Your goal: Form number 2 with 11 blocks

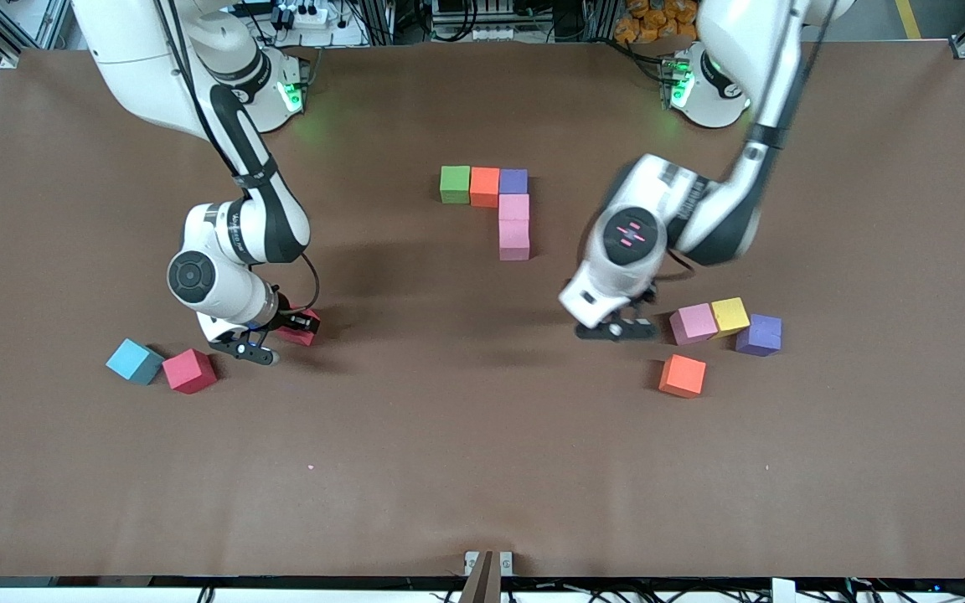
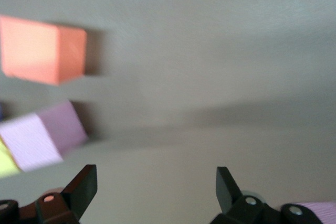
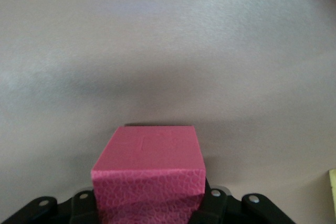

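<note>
Five blocks lie joined in an L at mid-table: green [image 1: 455,184], orange [image 1: 485,186], purple [image 1: 513,181], and two pink [image 1: 513,207] [image 1: 513,240]. My right gripper [image 1: 288,325] is shut on a red block [image 1: 301,328], low over the table; the block fills the lower middle of its wrist view [image 3: 149,174]. A second red block [image 1: 189,370] lies beside it. My left gripper [image 1: 621,328] is open and empty [image 2: 156,187], well above the table near a loose pink block [image 1: 692,323] [image 2: 44,140]. A yellow block [image 1: 730,316] and an orange block [image 1: 683,375] [image 2: 42,48] lie close by.
A violet cube [image 1: 759,335] sits against the yellow block toward the left arm's end. A light-blue cube [image 1: 134,361] sits beside the loose red block toward the right arm's end. A yellow sliver [image 3: 332,192] shows at the edge of the right wrist view.
</note>
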Controlling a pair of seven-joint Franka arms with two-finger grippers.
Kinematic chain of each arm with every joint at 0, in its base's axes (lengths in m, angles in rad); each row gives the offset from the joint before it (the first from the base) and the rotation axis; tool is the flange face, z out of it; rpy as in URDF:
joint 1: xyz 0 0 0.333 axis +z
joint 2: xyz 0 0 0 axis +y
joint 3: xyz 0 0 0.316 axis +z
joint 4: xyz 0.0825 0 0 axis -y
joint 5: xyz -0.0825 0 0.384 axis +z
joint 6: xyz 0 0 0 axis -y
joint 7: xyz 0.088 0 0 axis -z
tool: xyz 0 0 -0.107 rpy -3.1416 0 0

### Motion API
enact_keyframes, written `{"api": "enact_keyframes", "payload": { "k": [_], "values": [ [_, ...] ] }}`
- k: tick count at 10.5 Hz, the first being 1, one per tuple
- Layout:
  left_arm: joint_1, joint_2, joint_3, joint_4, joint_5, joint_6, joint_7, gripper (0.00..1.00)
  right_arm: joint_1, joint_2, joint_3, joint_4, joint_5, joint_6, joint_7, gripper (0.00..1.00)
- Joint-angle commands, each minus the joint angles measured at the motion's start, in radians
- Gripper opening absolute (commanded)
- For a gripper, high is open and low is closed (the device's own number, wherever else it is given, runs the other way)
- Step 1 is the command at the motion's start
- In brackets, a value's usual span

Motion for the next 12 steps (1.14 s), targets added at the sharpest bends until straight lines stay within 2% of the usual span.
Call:
{"api": "enact_keyframes", "payload": {
  "k": [1, 3, 5, 7, 10, 12],
  "values": [
    [0.061, -0.019, -0.009, -0.016, 0.044, 0.013, 0.312, 1.00, -0.009, -0.067, 0.009, 0.000, 0.025, -0.100, -0.217, 0.36],
    [0.124, -0.024, -0.010, -0.040, 0.045, 0.038, 0.582, 1.00, 0.037, -0.104, 0.009, -0.002, 0.024, -0.173, -0.377, 0.36],
    [0.170, -0.031, -0.009, -0.105, 0.044, 0.110, 0.805, 1.00, 0.189, -0.112, 0.006, 0.003, 0.004, -0.178, -0.390, 0.37],
    [0.196, -0.065, -0.009, -0.203, 0.044, 0.198, 0.919, 1.00, 0.311, -0.110, 0.009, 0.016, -0.082, -0.174, -0.396, 0.40],
    [0.207, -0.091, -0.010, -0.263, 0.044, 0.222, 0.964, 1.00, 0.474, -0.107, 0.009, 0.016, -0.192, -0.151, -0.489, 0.40],
    [0.204, -0.107, -0.010, -0.309, 0.045, 0.252, 0.971, 1.00, 0.547, -0.103, 0.009, 0.018, -0.211, -0.107, -0.610, 0.40]
  ]
}}
